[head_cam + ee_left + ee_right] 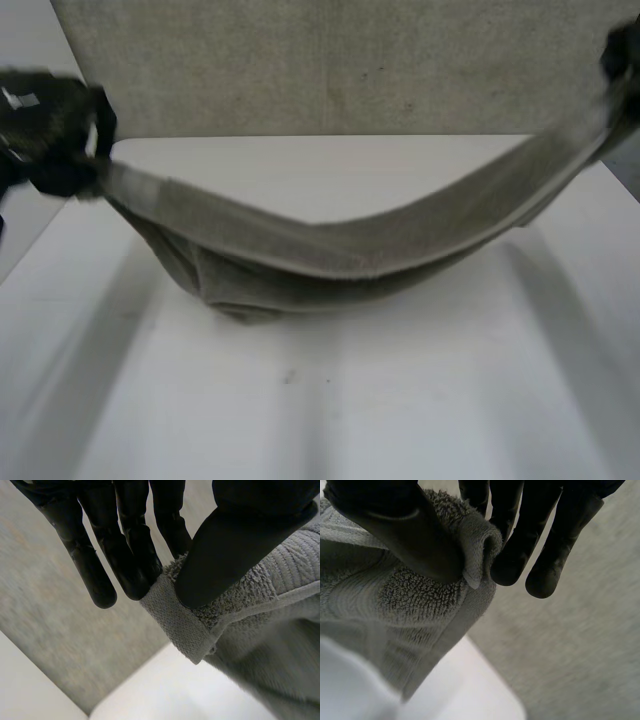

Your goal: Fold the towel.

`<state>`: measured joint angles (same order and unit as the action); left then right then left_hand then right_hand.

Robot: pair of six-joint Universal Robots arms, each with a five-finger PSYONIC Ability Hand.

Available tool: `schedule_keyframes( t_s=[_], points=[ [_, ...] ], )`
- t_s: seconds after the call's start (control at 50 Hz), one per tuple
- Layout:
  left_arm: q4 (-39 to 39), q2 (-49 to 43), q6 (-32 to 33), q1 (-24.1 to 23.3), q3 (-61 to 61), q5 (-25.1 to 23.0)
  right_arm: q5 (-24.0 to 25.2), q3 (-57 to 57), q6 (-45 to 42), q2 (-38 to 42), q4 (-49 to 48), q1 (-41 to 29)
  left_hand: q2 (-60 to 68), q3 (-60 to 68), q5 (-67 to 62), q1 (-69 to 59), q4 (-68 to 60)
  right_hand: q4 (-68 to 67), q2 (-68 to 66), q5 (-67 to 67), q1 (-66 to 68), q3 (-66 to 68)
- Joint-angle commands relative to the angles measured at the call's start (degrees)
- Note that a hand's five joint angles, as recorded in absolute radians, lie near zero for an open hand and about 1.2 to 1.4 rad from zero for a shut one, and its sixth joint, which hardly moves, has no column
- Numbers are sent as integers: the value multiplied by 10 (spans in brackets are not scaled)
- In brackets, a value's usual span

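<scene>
Over at ten o'clock the left hand (pixel 60 135) pinches a corner of the towel (pixel 330 250) between its thumb and straight fingers (pixel 125 560). The towel hangs in a slack sling across the middle, its belly sagging low toward the white counter (pixel 350 420); whether it touches I can't tell. At two o'clock the right hand (pixel 622 55) nips the other corner the same way. I'd say the fold wants both corners level and lowered together, so the edges meet squarely. One towel, two hands, one counter.
</scene>
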<state>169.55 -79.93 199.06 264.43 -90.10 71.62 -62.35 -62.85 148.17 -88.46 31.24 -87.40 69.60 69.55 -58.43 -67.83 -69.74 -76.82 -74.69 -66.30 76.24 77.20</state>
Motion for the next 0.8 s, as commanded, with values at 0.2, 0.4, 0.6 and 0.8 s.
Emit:
schedule_keyframes(
  t_s=[0.2,0.4,0.6,0.8],
  points=[
    [-124,-139,-78,1,178,17,2,251,-37,133,208,43,104,104,-116,-122,-103,-32,-53,-37,38,28],
    [-127,-332,-107,-45,277,38,-15,266,-63,270,204,7,104,104,-116,-122,-103,-32,-53,-37,38,28],
    [-107,-481,-140,-66,551,56,-105,491,7,419,63,-80,104,104,-116,-122,-103,-32,-53,-37,38,28],
    [44,-501,-297,-67,734,92,-140,608,170,422,-166,-105,104,104,-116,-122,-103,-32,-53,-37,38,28]
  ],
)
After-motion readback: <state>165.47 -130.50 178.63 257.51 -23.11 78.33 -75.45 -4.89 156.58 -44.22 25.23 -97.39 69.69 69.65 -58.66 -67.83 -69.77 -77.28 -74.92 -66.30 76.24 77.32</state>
